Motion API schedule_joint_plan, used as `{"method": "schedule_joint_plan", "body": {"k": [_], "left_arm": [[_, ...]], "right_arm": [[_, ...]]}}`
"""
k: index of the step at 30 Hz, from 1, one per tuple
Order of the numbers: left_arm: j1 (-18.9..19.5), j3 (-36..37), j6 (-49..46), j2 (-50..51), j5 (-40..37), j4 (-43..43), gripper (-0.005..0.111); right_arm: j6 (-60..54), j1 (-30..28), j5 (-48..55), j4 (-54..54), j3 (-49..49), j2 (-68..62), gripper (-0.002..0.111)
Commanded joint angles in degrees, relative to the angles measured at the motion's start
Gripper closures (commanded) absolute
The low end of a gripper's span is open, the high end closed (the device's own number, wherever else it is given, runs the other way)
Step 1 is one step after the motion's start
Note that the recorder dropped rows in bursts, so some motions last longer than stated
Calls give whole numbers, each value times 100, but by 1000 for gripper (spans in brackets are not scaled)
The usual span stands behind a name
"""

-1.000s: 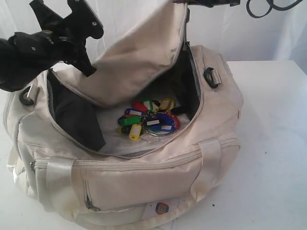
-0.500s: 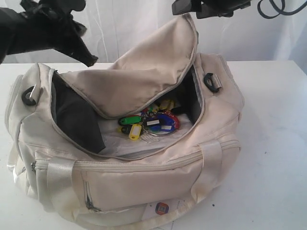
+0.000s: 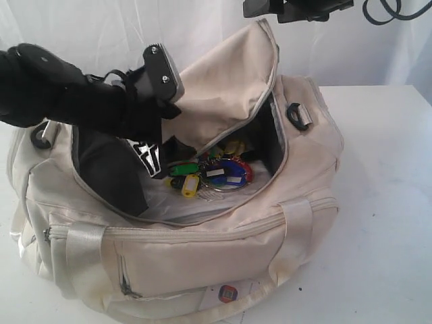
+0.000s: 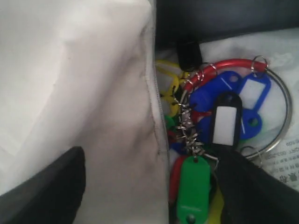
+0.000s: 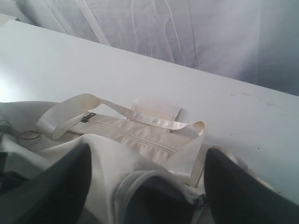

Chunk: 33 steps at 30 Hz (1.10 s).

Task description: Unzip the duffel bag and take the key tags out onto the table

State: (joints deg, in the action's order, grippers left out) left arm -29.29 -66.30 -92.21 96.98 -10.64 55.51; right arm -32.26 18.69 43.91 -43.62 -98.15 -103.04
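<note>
The cream duffel bag (image 3: 202,256) lies unzipped on the white table (image 3: 385,202). Its top flap (image 3: 229,88) stands up towards my right gripper (image 3: 264,9). In the right wrist view the flap's zipper edge (image 5: 140,179) lies between that gripper's (image 5: 147,186) wide-spread fingers. The key tags (image 3: 212,172) lie in a bunch on the grey lining inside. My left gripper (image 3: 160,156) reaches into the opening, right beside the tags. It is open (image 4: 149,198), with the flap edge (image 4: 156,116) and a green tag (image 4: 192,184) between its fingers. Nothing is gripped.
A webbing handle (image 5: 70,114) and a zipped side pocket (image 5: 135,133) lie on the bag's near side. A black strap ring (image 3: 297,111) sits at the bag's right end. White curtain hangs behind the table. Printed paper (image 4: 285,163) lies under the tags.
My left arm came down from above the bag's left end into the opening beside the tags. The flap and the right gripper dropped a little, then stayed still.
</note>
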Motion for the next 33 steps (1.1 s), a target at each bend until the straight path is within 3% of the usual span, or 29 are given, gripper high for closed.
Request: {"method": "schedule_joint_plan", "body": {"k": [1,4,14,18,24,27,33], "left_arm": [[-364,-10,-205,307,315,92,27],[-573,-138,-264,616,1238,66,27],[-573,-785,74,960,1593,94,36],[-573,-791,74,946,2205,94,39],[-573,-742,-650,826,3052,163,44],[-573,-742,-1075,816,3403,230,52],[-563,-742,-1784,816,4327,377,94]], "right_arm": [[9,-43,-67,-45,-58,63,45],[9,-43,-67,-45,-58,63,45],[9,-43,-49,-45,-58,63,45],[9,-43,-38,-24,-58,63,45],[9,-43,-38,-24,-58,63,45],[9,-43,-38,-24,-58,63,45],[9,-43,-28,-26,-58,63,45]]}}
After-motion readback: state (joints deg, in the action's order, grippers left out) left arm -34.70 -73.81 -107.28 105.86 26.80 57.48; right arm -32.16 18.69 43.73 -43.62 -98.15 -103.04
